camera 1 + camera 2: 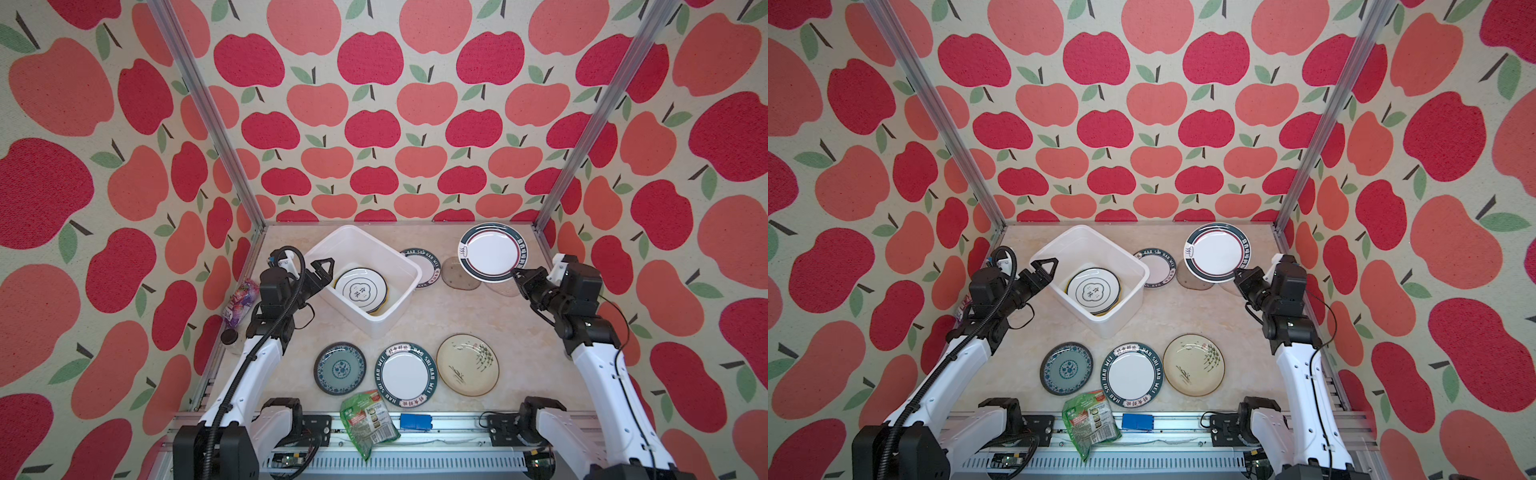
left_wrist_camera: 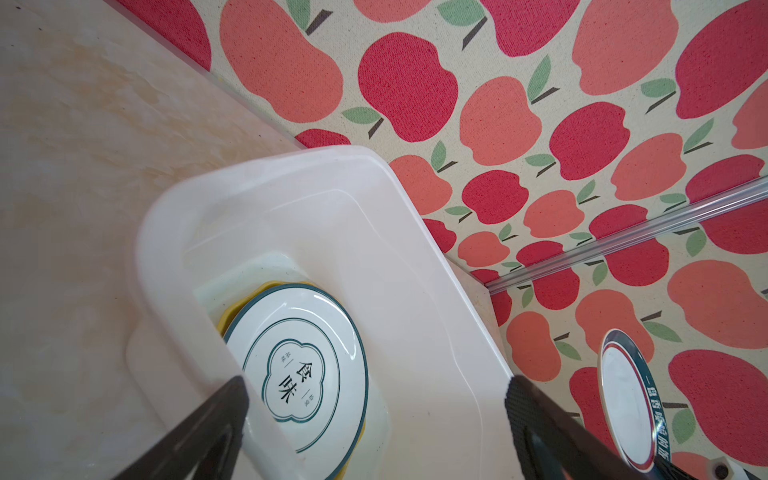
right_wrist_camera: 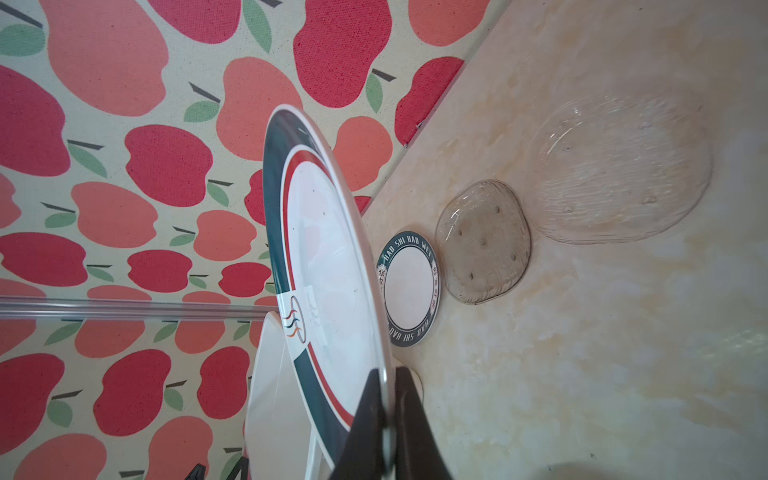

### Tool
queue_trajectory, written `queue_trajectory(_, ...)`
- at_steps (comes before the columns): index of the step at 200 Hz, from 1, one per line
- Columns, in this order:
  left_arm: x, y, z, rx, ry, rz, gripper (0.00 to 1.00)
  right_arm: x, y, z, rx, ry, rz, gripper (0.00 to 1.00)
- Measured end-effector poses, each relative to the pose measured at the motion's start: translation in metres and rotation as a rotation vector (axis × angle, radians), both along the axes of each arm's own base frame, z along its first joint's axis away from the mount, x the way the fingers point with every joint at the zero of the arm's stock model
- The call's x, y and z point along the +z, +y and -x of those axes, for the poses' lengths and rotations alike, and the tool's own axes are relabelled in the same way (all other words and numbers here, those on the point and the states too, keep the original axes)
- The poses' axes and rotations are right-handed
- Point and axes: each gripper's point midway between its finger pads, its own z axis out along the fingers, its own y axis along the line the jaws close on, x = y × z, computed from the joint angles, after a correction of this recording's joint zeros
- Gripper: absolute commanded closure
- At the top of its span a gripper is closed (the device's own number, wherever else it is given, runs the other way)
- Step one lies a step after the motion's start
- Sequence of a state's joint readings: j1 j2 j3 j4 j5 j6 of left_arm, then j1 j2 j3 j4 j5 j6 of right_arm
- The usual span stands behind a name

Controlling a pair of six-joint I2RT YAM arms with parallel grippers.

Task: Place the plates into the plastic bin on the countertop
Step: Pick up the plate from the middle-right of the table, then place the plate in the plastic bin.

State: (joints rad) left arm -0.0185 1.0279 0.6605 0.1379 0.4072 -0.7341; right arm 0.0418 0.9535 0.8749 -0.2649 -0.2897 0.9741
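White shells over black joints on the left arm (image 1: 266, 353) and right arm (image 1: 602, 382); ribbed black conduit (image 1: 301, 274) hugs the left; the left claw (image 1: 324, 268) is a black triangular frame.

Plastic bin (image 1: 353, 245): one.
Plates you see inside it: two, ringed plate (image 1: 360, 289) and yellow plate (image 2: 236, 308).
Lettered plates: two, far lettered plate (image 1: 426, 267), near lettered plate (image 1: 406, 375).
Glass plates: two, smoky plate (image 3: 484, 245), clear plate (image 3: 619, 170).
Other plates: three, red-striped plate (image 1: 492, 251), blue-green plate (image 1: 340, 368), cream plate (image 1: 467, 364).
Snack packets (image 1: 368, 419): two.
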Motion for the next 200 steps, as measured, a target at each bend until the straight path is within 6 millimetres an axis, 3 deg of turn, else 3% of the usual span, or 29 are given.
queue_trajectory(37, 0.011, 0.011, 0.002, 0.000, 0.032, 0.019, 0.01, 0.025, 0.063, -0.033, 0.150, -0.032, 0.028, 1.00)
queue_trajectory(83, 0.087, 0.017, 0.016, -0.021, -0.053, -0.067, 0.03, 0.046, 0.133, -0.060, 0.305, -0.079, 0.062, 1.00)
queue_trajectory(104, 0.102, 0.023, 0.022, -0.012, -0.042, -0.113, 0.06, 0.047, 0.163, -0.067, 0.370, -0.088, 0.077, 1.00)
queue_trajectory(120, 0.096, 0.030, 0.022, -0.001, 0.002, -0.137, 0.06, 0.043, 0.184, -0.071, 0.412, -0.082, 0.086, 1.00)
queue_trajectory(172, 0.046, 0.048, 0.025, 0.035, 0.148, -0.142, 0.04, 0.035, 0.250, -0.084, 0.539, -0.087, 0.137, 1.00)
queue_trajectory(200, 0.038, 0.053, 0.028, 0.053, 0.149, -0.131, 0.03, 0.024, 0.282, -0.084, 0.594, -0.061, 0.154, 1.00)
